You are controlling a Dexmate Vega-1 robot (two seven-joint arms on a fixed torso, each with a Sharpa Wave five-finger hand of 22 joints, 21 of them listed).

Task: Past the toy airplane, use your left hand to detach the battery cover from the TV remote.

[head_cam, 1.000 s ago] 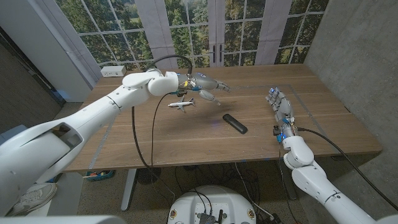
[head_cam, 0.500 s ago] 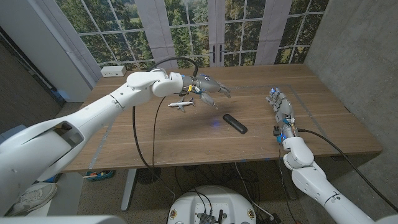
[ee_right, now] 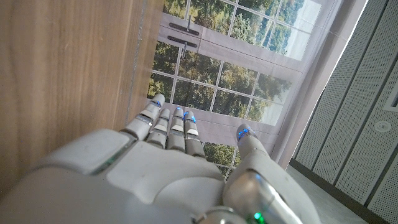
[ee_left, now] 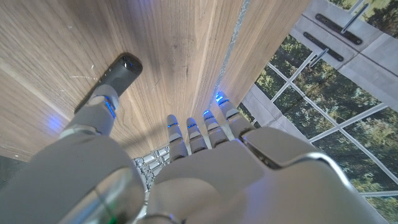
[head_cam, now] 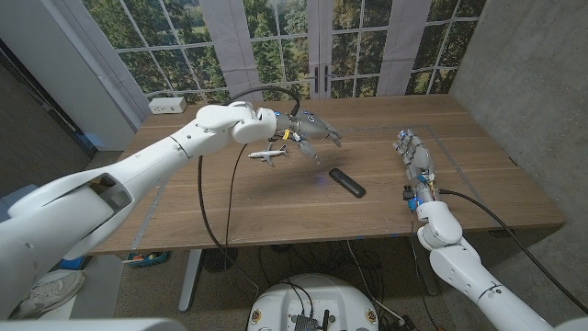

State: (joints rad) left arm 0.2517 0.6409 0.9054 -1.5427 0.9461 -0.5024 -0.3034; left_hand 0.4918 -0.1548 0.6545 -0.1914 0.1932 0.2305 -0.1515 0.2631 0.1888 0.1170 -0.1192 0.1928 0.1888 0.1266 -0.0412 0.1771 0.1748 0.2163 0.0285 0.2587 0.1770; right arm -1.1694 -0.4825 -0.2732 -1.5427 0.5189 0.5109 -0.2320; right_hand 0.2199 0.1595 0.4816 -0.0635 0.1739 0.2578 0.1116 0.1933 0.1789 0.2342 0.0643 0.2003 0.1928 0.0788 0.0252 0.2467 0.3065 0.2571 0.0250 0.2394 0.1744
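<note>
- The left hand [head_cam: 310, 130] hangs above the desk [head_cam: 230, 202], just beyond the toy airplane [head_cam: 267, 154], fingers spread and holding nothing.
- The TV remote [head_cam: 347, 183] lies flat on the desk, diagonal, well apart from the airplane and a little nearer the robot than the hand; in the left wrist view it shows as a dark bar [ee_left: 112, 79] beside the thumb, not touched.
- The right hand [head_cam: 415, 158] hangs above the desk at the far right, fingers extended, holding nothing.
- Risk: the left forearm passes close over the airplane, so lowering toward the remote could sweep the toy aside.
- Risk: the remote lies loose, with nothing bracing it; a one-handed push on the cover would likely slide or spin the whole remote instead of freeing the cover.
- I cannot tell whether the cover side faces up; if not, the fingers would find no catch.
</note>
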